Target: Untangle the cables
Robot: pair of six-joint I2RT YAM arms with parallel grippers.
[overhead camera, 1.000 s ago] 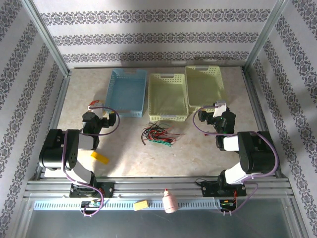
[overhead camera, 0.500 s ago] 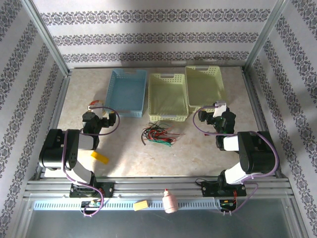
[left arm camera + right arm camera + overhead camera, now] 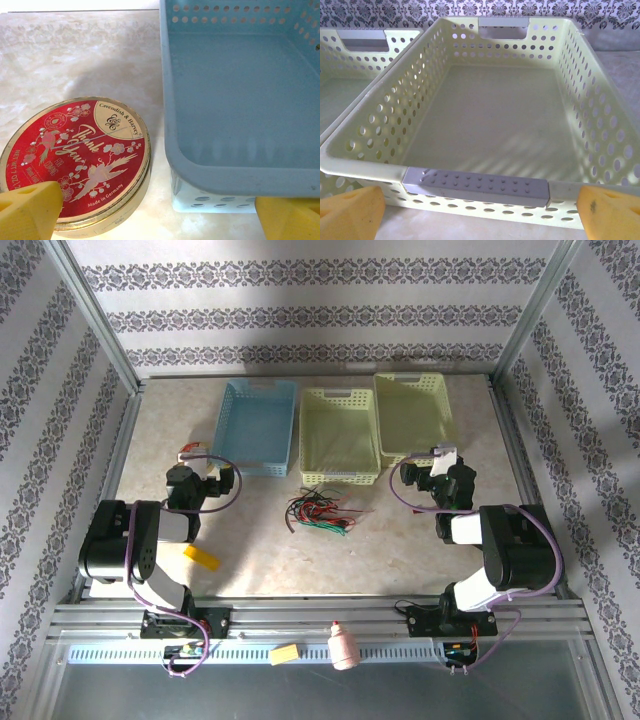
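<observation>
The cables (image 3: 318,511) sit in one tangled heap (red, green, black) mid surface (image 3: 400,540), just in front of the middle basket (image 3: 338,435) and between the two arms. They're well apart from both claws.

On the left side, the left claw (image 3: 160,219) has its jaws wide apart and holds nothing. Its yellow pads (image 3: 27,210) are either side of the near left corner of the blue basket (image 3: 240,100). A round red tin (image 3: 75,160) lies flat on the surface just left of that basket; can't tell if they touch.

On the right side, the right claw (image 3: 480,214) is also wide apart, holding nothing. It faces the near end of the right basket (image 3: 495,115), w/ pads either side of the grey handle (image 3: 475,187). The middle basket is right beside it on the left.
</observation>
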